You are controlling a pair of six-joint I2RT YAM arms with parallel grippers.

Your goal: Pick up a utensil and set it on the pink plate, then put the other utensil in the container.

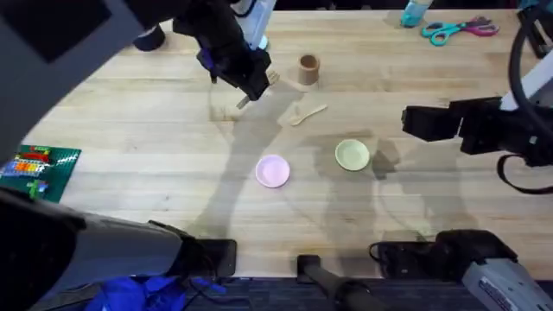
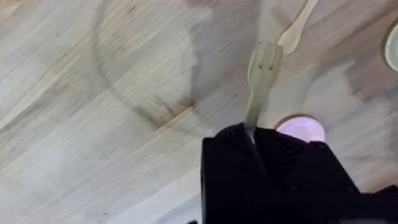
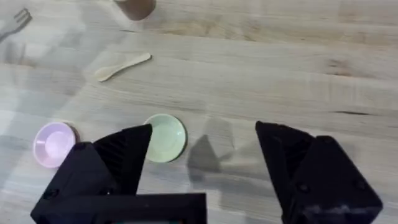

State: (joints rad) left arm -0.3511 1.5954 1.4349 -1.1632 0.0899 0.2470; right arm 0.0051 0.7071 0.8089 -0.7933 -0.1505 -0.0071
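Fork (image 2: pixel 262 74) sits pinched by its handle in the left gripper (image 2: pixel 252 134), lifted above the table (image 1: pixel 130 130). Spoon (image 1: pixel 308 114) lies on the wood near the brown cup (image 1: pixel 308 68), apart from the pink plate (image 1: pixel 273 171). Right gripper (image 3: pixel 202 149) hangs wide apart to the right of the green dish (image 3: pixel 165 138).

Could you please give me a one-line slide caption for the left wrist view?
Left gripper holds the wooden fork above the table, with the spoon and pink plate beyond.
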